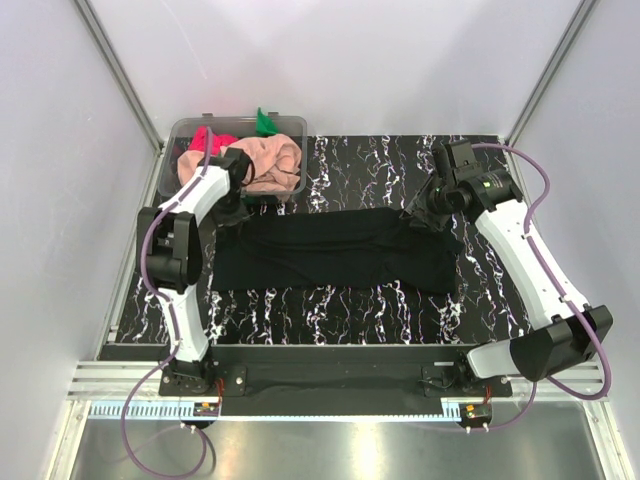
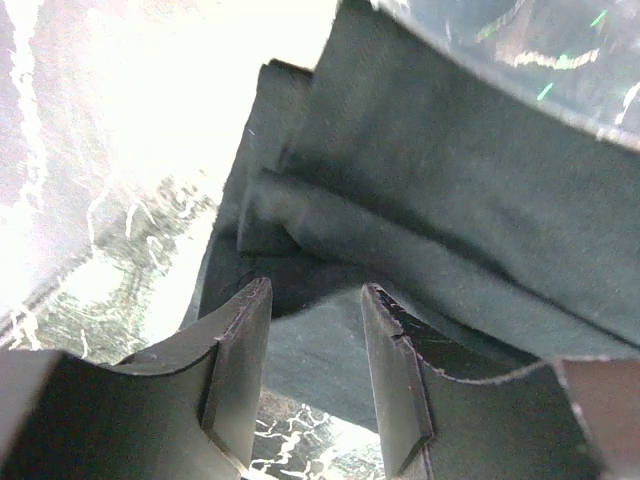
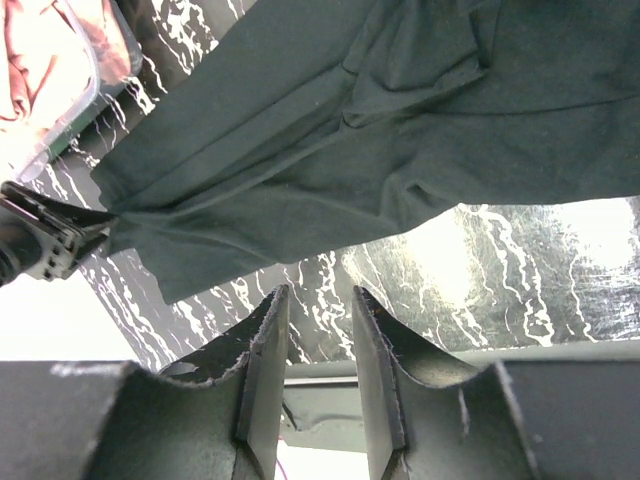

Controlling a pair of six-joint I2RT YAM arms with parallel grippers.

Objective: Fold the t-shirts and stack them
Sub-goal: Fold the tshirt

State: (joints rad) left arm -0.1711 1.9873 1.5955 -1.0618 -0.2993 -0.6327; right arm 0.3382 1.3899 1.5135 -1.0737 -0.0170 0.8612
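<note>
Across the middle of the top view, the black t-shirt (image 1: 335, 255) is laid out as a long folded band on the black marbled table (image 1: 350, 160). Its length runs from left to right. The upper left end of the band is met by the left gripper (image 2: 316, 290), close below the clear plastic tub (image 1: 180, 135). The upper right end is well below the right gripper (image 3: 319, 292).

At the bottom of the left wrist view, the jaws are seen partly apart. The inner faces of both fingers (image 2: 240, 370) are exposed, and no cloth is seen pressed against them. Dark cloth is seen through the gap and above it in layered folds, with bright marbled table at the left of the frame. At the left edge of the right wrist view, the folds of the shirt are drawn together to a point at the left gripper.

At the bottom of the right wrist view, the right jaws are set to a narrow gap with nothing between them. Only table surface and its near edge are seen through the gap. The shirt lies beyond the fingertips, across the upper part of the frame.

At the upper left of the top view, the tub is filled by the peach-pink t-shirt (image 1: 270, 160), the bright pink-red t-shirt (image 1: 208, 140) and the green t-shirt (image 1: 265, 122), all crumpled.
</note>
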